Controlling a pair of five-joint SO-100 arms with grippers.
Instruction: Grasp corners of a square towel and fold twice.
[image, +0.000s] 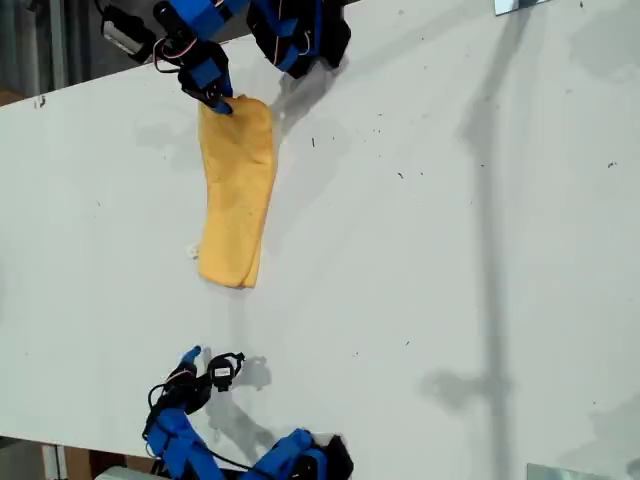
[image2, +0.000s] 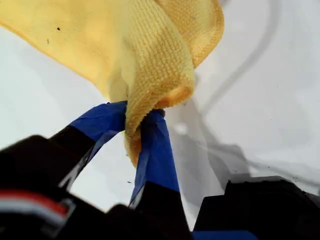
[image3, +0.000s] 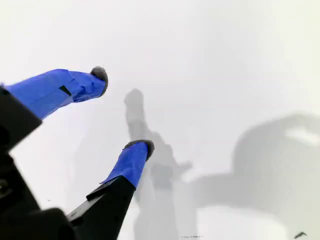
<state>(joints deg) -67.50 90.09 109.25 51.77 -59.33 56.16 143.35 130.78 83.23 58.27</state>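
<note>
The yellow-orange towel lies on the white table as a long folded strip, left of centre in the exterior view. A small white tag pokes out near its nearer end. My first gripper is shut on the towel's far end, and the first wrist view shows the bunched towel pinched between that gripper's blue fingers. My second gripper stands open over bare table near the front edge, a short way from the towel's nearer end. The second wrist view shows nothing between this gripper's fingers.
The first arm's base sits at the table's far edge and the second arm's base at its near edge. Shiny metal pieces show at the exterior view's top right and bottom right. Soft shadows cross the table's right part.
</note>
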